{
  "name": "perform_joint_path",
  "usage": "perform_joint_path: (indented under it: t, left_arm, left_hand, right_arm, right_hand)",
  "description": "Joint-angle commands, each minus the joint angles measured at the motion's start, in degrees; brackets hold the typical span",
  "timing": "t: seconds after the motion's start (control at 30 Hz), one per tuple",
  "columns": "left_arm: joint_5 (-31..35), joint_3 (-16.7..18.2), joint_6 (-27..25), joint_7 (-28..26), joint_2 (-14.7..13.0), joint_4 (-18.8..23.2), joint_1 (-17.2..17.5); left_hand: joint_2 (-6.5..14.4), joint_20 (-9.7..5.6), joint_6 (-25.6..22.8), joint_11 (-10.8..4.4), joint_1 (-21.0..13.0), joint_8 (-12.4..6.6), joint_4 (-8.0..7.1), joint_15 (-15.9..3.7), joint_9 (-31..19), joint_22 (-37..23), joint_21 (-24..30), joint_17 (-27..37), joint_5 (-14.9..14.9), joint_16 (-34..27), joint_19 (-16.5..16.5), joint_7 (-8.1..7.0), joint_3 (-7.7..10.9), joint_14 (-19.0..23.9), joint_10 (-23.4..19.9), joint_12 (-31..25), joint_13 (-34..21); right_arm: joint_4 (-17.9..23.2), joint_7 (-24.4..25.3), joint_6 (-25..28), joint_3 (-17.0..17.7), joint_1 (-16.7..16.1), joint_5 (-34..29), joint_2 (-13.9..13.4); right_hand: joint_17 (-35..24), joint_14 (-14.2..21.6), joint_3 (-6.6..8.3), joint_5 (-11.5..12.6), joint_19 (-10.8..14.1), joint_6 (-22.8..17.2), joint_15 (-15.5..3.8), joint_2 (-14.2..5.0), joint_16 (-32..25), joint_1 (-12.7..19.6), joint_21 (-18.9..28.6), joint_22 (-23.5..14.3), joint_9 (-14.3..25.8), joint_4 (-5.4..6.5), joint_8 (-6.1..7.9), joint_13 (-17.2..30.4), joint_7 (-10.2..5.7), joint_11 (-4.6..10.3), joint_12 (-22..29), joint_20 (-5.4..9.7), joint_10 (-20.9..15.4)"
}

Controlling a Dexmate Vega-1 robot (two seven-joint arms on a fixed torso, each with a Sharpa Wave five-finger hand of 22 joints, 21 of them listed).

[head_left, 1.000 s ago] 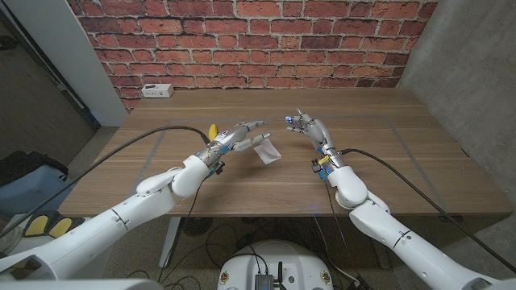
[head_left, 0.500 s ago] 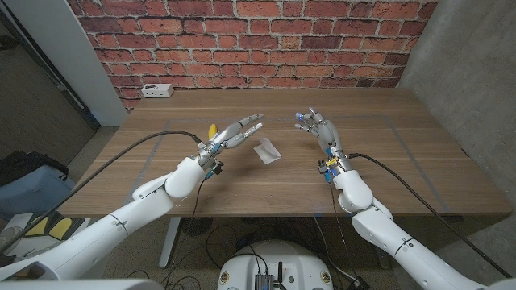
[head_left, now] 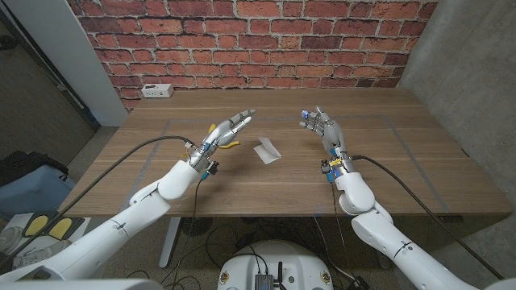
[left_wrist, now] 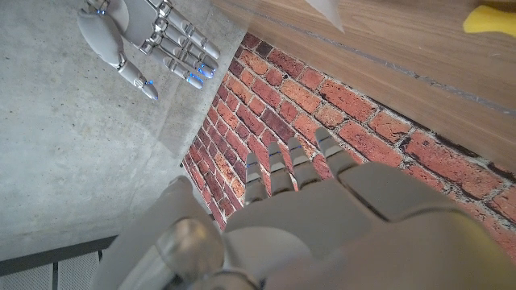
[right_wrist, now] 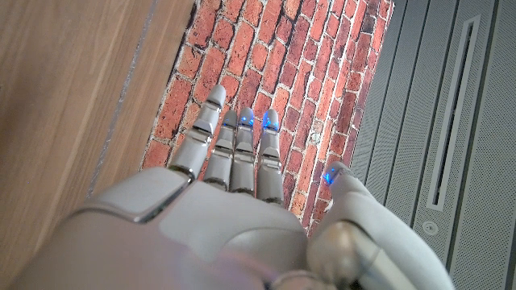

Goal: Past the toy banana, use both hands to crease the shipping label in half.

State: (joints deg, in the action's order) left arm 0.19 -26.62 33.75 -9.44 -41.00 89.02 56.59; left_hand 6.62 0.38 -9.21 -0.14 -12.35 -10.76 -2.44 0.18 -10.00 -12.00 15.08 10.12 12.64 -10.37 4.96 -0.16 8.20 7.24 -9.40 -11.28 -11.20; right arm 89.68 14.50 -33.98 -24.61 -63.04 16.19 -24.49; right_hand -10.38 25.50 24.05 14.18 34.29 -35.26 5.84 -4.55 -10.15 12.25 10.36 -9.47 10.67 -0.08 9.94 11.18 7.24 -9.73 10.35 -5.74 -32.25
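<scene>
We are holding our left hand [head_left: 226,130] above the wooden table [head_left: 403,153] with its fingers stretched out and apart, gripping nothing; in the left wrist view the same hand [left_wrist: 306,217] is reaching forward with fingers extended. Just beside it, on its outer side and partly hidden by the fingers, the toy banana [head_left: 214,134] is lying on the table, and a yellow corner of it [left_wrist: 493,18] is showing in the left wrist view. Off the fingertips toward the table's middle, apart from the hand, the shipping label [head_left: 267,151] is lying on the wood as a small white sheet, one part looking raised; whether it is creased we cannot tell. Farther across, we are holding our right hand [head_left: 324,129] upright, fingers spread and empty, with blue lights glowing on the fingertips [right_wrist: 269,121]; it is also showing open in the left wrist view [left_wrist: 143,40]. The label is sitting between the two hands, touching neither. Well beyond the left hand, a white power strip [head_left: 156,91] is resting by the brick wall [head_left: 242,40].
</scene>
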Motion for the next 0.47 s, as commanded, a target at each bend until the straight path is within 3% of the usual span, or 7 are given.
perform_joint_path:
  t: [0.03, 0.07, 0.1, 0.13, 0.17, 0.33, 0.47]
  left_arm:
    - [-10.7, 0.3, 11.3, 8.7, 2.9, -11.2, -2.9]
    - [-14.7, -0.1, 12.0, 11.4, 3.4, -12.7, -3.3]
    - [-16.9, -0.3, 12.6, 13.2, 3.8, -13.6, -3.6]
    - [-18.9, -0.4, 13.3, 14.8, 4.2, -14.5, -3.8]
    - [-19.8, -0.3, 13.5, 15.5, 4.5, -14.9, -3.9]
    - [-20.4, 0.6, 13.7, 15.9, 5.6, -15.6, -3.5]
    - [-21.2, 1.0, 12.8, 16.6, 5.9, -15.7, -3.3]
  left_hand:
    - [2.2, -3.90, 2.3, -0.35, -1.8, 0.83, 0.12, 0.09, 0.0, 0.5, -0.1, -0.1, -0.3, 0.6, 0.3, 1.88, 2.14, -3.0, 1.7, 0.2, 0.2]
    - [3.7, -4.57, 3.5, -0.55, -2.1, 0.93, -0.35, 0.17, 0.1, 0.7, -0.6, -0.1, -0.2, 0.7, -0.5, 1.96, 3.20, -4.4, 3.4, 0.6, 0.3]
    - [4.8, -4.85, 4.4, -0.35, -2.2, 0.95, -1.13, -0.02, 0.1, 0.9, -0.9, 0.0, -0.2, 0.6, -0.9, 1.69, 4.41, -5.4, 4.7, 0.8, 0.4]
    - [5.2, -5.12, 5.3, -0.69, -2.3, 1.05, -1.78, -0.29, 0.1, 0.9, -1.1, 0.0, -0.1, 0.7, -1.2, 1.45, 5.38, -6.3, 5.4, 0.8, 0.4]
    - [5.8, -4.94, 6.1, -0.49, -2.3, 1.04, -2.87, -0.46, 0.1, 1.0, -1.2, 0.0, 0.1, 0.6, -1.4, 1.39, 6.95, -7.1, 6.3, 0.9, 0.5]
    - [6.1, -5.68, 9.2, -0.35, -3.9, 1.02, -5.79, -0.86, 0.2, 1.2, -2.0, -0.1, 0.5, 0.4, -2.8, 0.67, 14.45, -9.3, 9.2, 0.8, 0.7]
    - [5.6, -6.83, 10.0, -1.47, -6.3, 0.80, -5.23, -2.32, 0.3, 1.4, -2.5, -0.3, 0.3, 0.4, -3.3, -0.46, 19.59, -9.9, 10.3, 0.6, 0.8]
  right_arm:
    - [-0.7, 3.7, -1.7, 1.5, -1.8, -1.5, 2.7]
    - [-0.7, 4.4, -1.9, 1.6, -2.3, -1.8, 3.0]
    - [-0.4, 4.8, -1.6, 1.7, -2.6, -2.2, 3.1]
    - [-0.3, 5.4, -1.6, 1.9, -2.8, -2.6, 3.3]
    - [-0.2, 6.0, -1.6, 2.0, -3.1, -2.9, 3.5]
    - [1.0, 8.9, -0.9, 2.5, -4.5, -5.5, 4.3]
    - [0.8, 10.5, -1.8, 2.5, -4.8, -7.5, 5.3]
  right_hand:
    - [-0.1, -2.6, 0.41, -0.3, -2.2, 4.0, -0.33, 0.04, 0.2, 1.7, -0.3, -0.2, 0.1, -1.40, -0.20, 0.1, -0.81, 0.57, -0.3, 0.27, 3.2]
    - [-0.2, -3.7, 0.44, -0.4, -3.1, 5.7, -0.79, 0.14, 0.2, 1.9, -0.3, -0.2, 0.0, -1.66, -0.30, 0.0, -1.30, 0.71, -0.2, 0.42, 4.0]
    - [-0.2, -5.0, 0.28, -0.6, -4.6, 7.1, -1.11, 0.46, -0.3, 1.7, 0.2, -0.2, 0.2, -2.08, 0.61, -0.1, -8.38, 1.58, 0.2, 0.64, 4.9]
    - [-0.2, -5.9, 0.40, -0.6, -4.9, 9.0, -1.67, 0.33, -0.4, 1.8, 0.4, -0.2, 0.0, -2.62, 0.48, -0.2, -2.99, 1.51, 0.4, 1.09, 5.9]
    - [-0.2, -6.5, 0.39, -0.6, -5.4, 9.4, -1.65, 0.29, -0.3, 1.7, 0.2, -0.2, -0.1, -2.66, 0.43, -0.2, -2.03, 1.59, 0.3, 1.28, 6.6]
    - [-0.2, -7.9, 0.30, -0.6, -6.5, 11.6, -2.03, 0.24, -0.1, 1.4, 0.0, -0.1, -0.1, -2.67, 0.04, -0.2, -2.28, 1.91, 0.0, 1.95, 8.3]
    - [-0.2, -7.9, 0.28, -0.6, -6.5, 11.5, -2.03, 0.25, -0.2, 1.4, 0.0, -0.1, -0.1, -2.68, 0.19, -0.2, -2.10, 1.69, 0.2, 2.01, 8.1]
